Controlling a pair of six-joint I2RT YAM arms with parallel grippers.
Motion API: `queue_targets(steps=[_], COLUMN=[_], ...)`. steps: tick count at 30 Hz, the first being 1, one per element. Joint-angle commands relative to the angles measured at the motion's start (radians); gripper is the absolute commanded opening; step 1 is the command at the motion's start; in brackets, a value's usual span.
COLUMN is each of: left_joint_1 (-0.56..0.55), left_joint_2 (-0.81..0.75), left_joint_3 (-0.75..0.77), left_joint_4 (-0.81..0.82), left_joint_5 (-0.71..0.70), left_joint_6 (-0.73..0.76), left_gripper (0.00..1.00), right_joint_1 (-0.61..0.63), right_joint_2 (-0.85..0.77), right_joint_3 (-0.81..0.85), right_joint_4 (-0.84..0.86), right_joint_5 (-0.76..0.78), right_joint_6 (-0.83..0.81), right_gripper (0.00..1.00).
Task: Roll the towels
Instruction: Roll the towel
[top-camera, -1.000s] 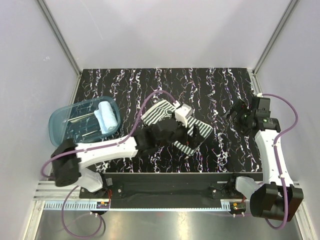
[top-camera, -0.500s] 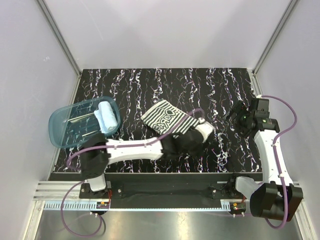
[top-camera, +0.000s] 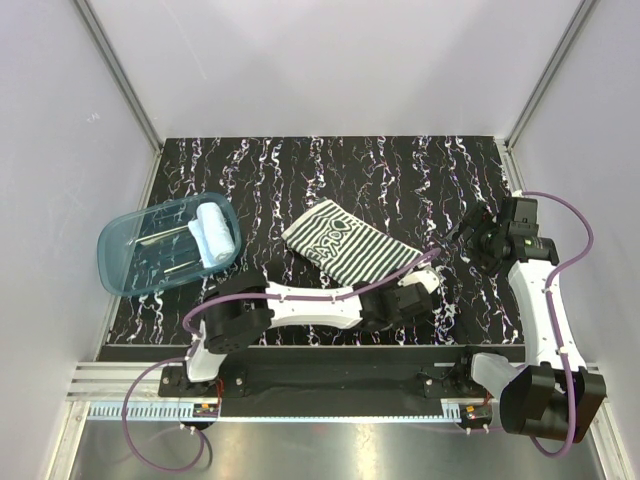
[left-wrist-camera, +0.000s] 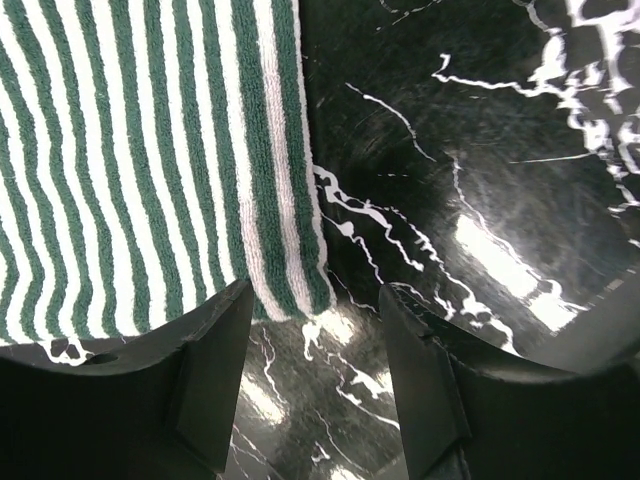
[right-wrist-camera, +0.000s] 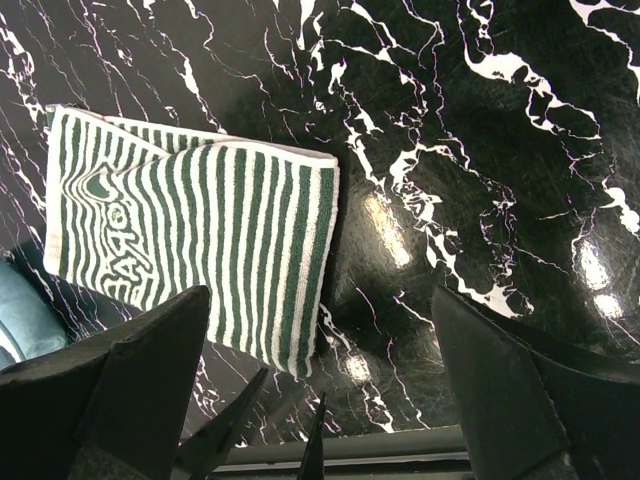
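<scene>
The striped towel (top-camera: 352, 246) lies flat on the black marbled table, its patterned patch toward the left; it also shows as the striped towel (right-wrist-camera: 190, 245). Its near right corner (left-wrist-camera: 292, 288) sits just ahead of my left gripper (left-wrist-camera: 315, 300), which hovers low over the table, open, with only tabletop between its fingers. From above, the left gripper (top-camera: 426, 280) is at the towel's right end. The light blue towel (top-camera: 212, 234) lies rolled inside the tub. My right gripper (top-camera: 468, 232) hangs wide open to the right of the striped towel, holding nothing; the right gripper (right-wrist-camera: 320, 295) looks down on bare table.
A translucent blue tub (top-camera: 122, 252) stands at the left with thin metal items beside the blue towel. The left arm (top-camera: 310, 305) stretches across the table's front edge. White walls close in the table on three sides.
The left arm has turned and come down at the striped towel's right corner, and its jaws have narrowed. The towel now lies uncovered. The right arm has barely moved.
</scene>
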Motion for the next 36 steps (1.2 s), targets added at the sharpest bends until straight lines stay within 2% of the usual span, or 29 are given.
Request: queue_targets(steps=[1, 8, 14, 18, 21, 22, 23, 27, 29, 36], left_joint_1=[-0.002, 0.007, 0.042, 0.067, 0.095, 0.102, 0.116, 0.136, 0.164, 0.312], left_joint_2=[0.028, 0.071, 0.079, 0.070, 0.059, 0.050, 0.044, -0.008, -0.046, -0.195], left_joint_3=[0.054, 0.025, -0.024, -0.066, -0.107, -0.118, -0.127, -0.143, -0.138, -0.280], left_joint_4=[0.000, 0.038, 0.082, 0.110, 0.141, 0.148, 0.156, 0.153, 0.141, 0.294], left_joint_5=[-0.052, -0.029, -0.003, 0.052, 0.109, 0.124, 0.153, 0.249, 0.345, 0.666], left_joint_6=[0.021, 0.012, 0.014, 0.020, 0.011, 0.007, 0.004, -0.012, -0.034, -0.247], left_gripper=[0.59, 0.58, 0.54, 0.37, 0.17, 0.05, 0.00, 0.00, 0.00, 0.00], right_joint_1=[-0.002, -0.002, -0.002, -0.002, -0.002, -0.002, -0.002, -0.002, -0.002, -0.002], right_joint_2=[-0.008, 0.002, 0.002, 0.001, 0.001, 0.002, 0.002, 0.001, -0.005, -0.039], right_joint_3=[0.000, 0.003, 0.003, 0.005, 0.005, 0.006, 0.008, 0.011, 0.009, -0.040], right_joint_4=[-0.013, -0.010, -0.016, -0.018, -0.019, -0.019, -0.022, -0.027, -0.021, 0.022], right_joint_5=[0.004, -0.002, -0.002, -0.005, -0.008, -0.010, -0.013, -0.025, -0.045, -0.115], right_joint_6=[-0.020, -0.022, -0.026, -0.022, -0.022, -0.019, -0.020, -0.012, -0.006, 0.020], right_gripper=[1.00, 1.00, 1.00, 1.00, 1.00, 1.00, 1.00, 1.00, 1.00, 1.00])
